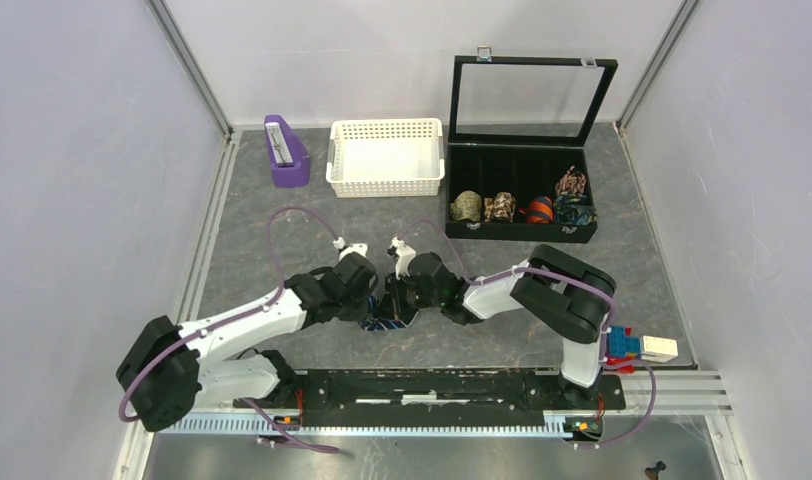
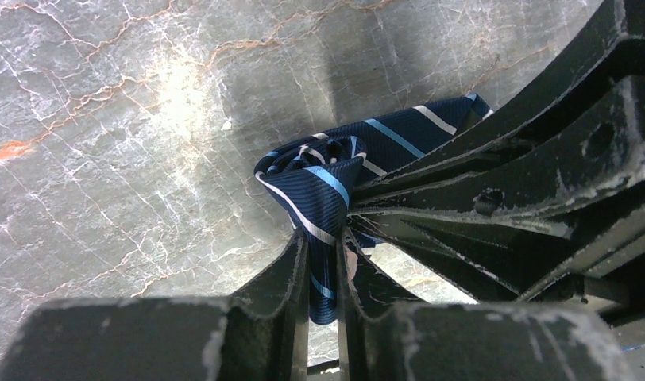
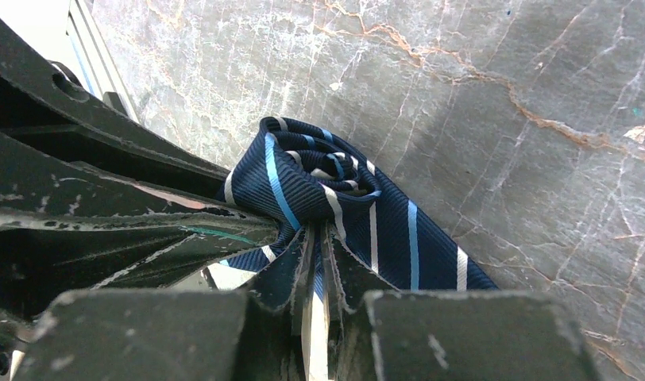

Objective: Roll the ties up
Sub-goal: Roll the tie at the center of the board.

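1. The tie [image 3: 327, 190] is being held over the middle of the table [image 1: 282, 250], just ahead of the arm bases; it is navy with thin pale-blue and white stripes; one part is being shown wound into a small loose coil, and a flat length is trailing away beneath it; whether the coil is touching the surface cannot be told.
2. The left gripper [image 2: 323, 238] is being brought in from the left; its jaws are standing almost closed, and a fold of the tie is being pinched between them at the edge of the coil.
3. The right gripper [image 3: 315, 238] is being applied from the opposite side; its jaws are likewise nearly closed, and a strip of the tie is being clamped in the narrow gap; the two sets of fingers are meeting at the coil.
4. A black box [image 1: 522, 232] is standing at the far right with its lid raised; olive, brown and orange rolls [image 1: 499, 207] are sitting in its front row; a white basket [image 1: 385, 157] is standing just beside it on the left.
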Robot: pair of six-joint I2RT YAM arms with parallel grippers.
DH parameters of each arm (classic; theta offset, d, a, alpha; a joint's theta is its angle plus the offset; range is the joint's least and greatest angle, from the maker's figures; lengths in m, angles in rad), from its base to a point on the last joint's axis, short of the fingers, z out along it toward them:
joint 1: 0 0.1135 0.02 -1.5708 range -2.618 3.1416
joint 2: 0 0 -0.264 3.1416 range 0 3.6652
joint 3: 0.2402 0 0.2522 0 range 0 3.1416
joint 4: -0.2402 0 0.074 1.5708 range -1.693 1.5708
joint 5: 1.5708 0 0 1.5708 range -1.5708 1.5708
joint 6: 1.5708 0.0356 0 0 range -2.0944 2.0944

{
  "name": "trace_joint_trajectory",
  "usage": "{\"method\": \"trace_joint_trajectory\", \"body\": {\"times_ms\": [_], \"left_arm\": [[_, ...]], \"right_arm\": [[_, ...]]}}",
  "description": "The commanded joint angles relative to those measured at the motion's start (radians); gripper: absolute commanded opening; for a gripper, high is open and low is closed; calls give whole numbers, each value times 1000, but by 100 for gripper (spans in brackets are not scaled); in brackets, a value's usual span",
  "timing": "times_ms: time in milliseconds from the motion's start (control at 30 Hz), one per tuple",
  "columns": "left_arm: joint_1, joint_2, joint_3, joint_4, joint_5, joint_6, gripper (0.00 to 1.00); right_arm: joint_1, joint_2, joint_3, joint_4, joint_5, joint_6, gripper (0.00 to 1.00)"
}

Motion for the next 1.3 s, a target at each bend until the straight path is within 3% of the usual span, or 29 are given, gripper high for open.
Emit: {"method": "trace_joint_trajectory", "body": {"times_ms": [0,400,1267], "left_arm": [[-3,57,67,0,-18,48,9],[-39,142,158,-56,-27,45,9],[-110,332,313,-321,-327,9,9]], "right_arm": [[8,18,34,47,-25,5,12],[5,-17,5,14,-12,-14,12],[-87,-216,-160,-54,53,-74,14]]}}
